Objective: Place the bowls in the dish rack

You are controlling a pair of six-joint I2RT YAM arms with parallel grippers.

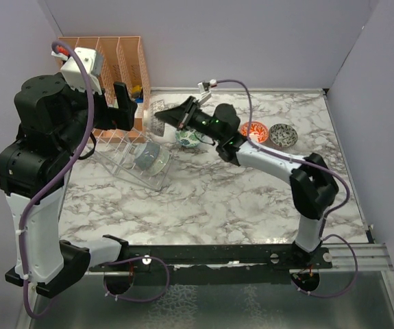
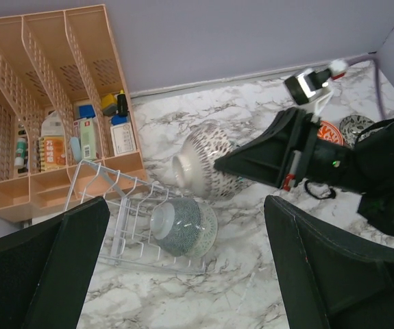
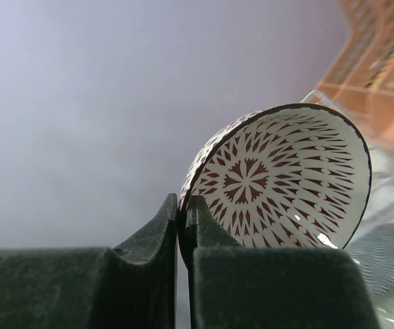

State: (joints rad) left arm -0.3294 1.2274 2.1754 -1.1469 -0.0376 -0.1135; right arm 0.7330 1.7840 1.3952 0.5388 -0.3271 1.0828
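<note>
Nearest the arm bases on the marble bench (image 1: 217, 199), the dish rack (image 1: 118, 163) lies with its long axis running left to right, the right end slightly nearer. Two bowls already stand on edge at that right end, and the prongs to their left are bare. Just beyond and above the same end, the right fingers (image 3: 181, 205) are pinched tight on the rim of a red-patterned white bowl (image 3: 279, 178), carried on edge. The free prongs therefore lie nearer and to the left of it, so the right arm looks best placed to set it in. The left fingers (image 1: 125, 106) hang high, spread wide and holding nothing. Farther right sit the teal bowl (image 1: 188, 137), the red-orange bowl (image 1: 254, 130) and the grey speckled bowl (image 1: 283, 136). Farthest back stands the orange organizer (image 1: 114, 62).
</note>
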